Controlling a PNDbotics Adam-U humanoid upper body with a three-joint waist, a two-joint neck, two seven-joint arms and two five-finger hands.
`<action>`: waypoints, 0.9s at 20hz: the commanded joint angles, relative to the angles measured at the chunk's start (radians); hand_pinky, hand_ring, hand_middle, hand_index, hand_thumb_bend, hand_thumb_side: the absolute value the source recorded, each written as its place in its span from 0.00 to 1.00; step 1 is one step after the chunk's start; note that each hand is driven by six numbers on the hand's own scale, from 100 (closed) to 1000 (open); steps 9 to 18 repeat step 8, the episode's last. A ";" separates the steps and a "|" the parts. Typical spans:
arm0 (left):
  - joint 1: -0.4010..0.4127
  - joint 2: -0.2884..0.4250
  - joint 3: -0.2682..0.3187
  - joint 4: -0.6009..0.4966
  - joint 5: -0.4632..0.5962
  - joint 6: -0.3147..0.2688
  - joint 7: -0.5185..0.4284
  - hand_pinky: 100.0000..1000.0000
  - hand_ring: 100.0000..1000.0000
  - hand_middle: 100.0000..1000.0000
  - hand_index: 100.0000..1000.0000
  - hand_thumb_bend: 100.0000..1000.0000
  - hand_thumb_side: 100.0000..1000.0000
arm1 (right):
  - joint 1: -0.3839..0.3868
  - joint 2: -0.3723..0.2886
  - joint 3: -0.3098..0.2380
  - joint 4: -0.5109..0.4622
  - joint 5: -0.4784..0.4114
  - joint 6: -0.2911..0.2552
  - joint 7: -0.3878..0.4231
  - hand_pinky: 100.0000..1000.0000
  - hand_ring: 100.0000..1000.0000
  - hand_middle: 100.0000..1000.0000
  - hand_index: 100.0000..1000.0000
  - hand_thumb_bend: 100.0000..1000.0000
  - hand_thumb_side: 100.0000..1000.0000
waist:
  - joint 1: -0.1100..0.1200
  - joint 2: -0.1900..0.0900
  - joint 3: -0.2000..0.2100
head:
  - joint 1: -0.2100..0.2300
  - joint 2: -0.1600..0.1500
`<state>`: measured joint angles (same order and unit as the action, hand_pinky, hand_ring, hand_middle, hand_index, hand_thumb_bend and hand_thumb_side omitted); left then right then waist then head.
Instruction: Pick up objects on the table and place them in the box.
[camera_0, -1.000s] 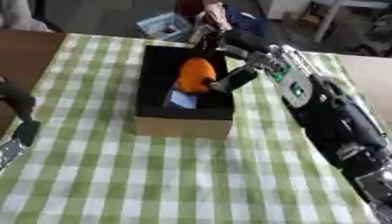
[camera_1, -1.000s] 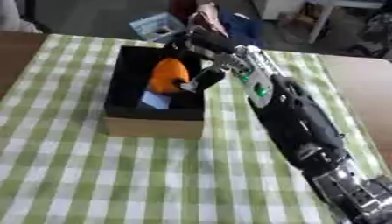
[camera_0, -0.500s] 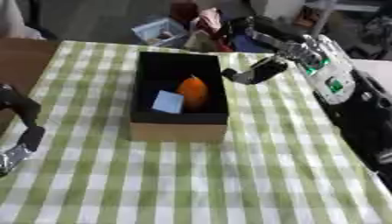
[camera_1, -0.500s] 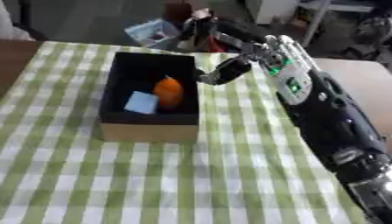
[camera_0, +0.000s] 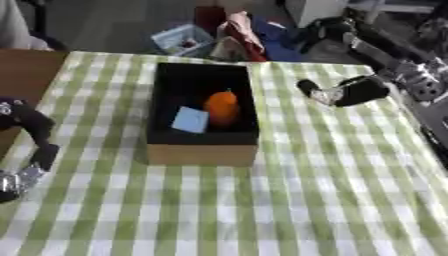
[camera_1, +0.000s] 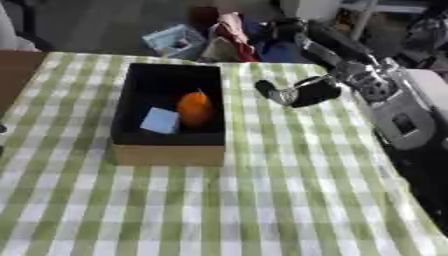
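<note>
- No text, label, brand, number or sign can be read anywhere in either eye view.
- The box (camera_0: 201, 150) shows plain brown walls, with no print on them.
- The pale blue square (camera_0: 190, 119) inside it bears no lettering that can be made out.

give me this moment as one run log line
box: holds orange object, light blue square | right hand: beside box, over cloth, empty | left hand: idle at left edge

light: even, soft | shadows: faint | focus: blurred throughout | glare: none
</note>
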<state>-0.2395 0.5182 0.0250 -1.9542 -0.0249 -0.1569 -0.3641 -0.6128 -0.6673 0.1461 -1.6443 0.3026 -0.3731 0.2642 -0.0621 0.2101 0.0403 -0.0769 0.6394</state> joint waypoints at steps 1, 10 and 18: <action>-0.001 0.010 0.018 -0.006 -0.008 -0.001 0.008 0.63 0.41 0.42 0.62 0.15 0.08 | 0.041 -0.057 -0.056 -0.082 -0.024 0.028 -0.032 0.73 0.65 0.72 0.82 0.21 0.11 | 0.006 -0.013 -0.005 | 0.008 -0.007; 0.006 0.007 0.023 0.001 -0.011 0.001 0.010 0.64 0.41 0.42 0.62 0.14 0.08 | 0.151 -0.086 -0.095 -0.108 -0.026 0.047 -0.054 0.73 0.67 0.73 0.82 0.41 0.19 | 0.005 -0.021 -0.021 | 0.013 0.011; 0.006 0.007 0.023 0.001 -0.011 0.001 0.010 0.64 0.41 0.42 0.62 0.14 0.08 | 0.151 -0.086 -0.095 -0.108 -0.026 0.047 -0.054 0.73 0.67 0.73 0.82 0.41 0.19 | 0.005 -0.021 -0.021 | 0.013 0.011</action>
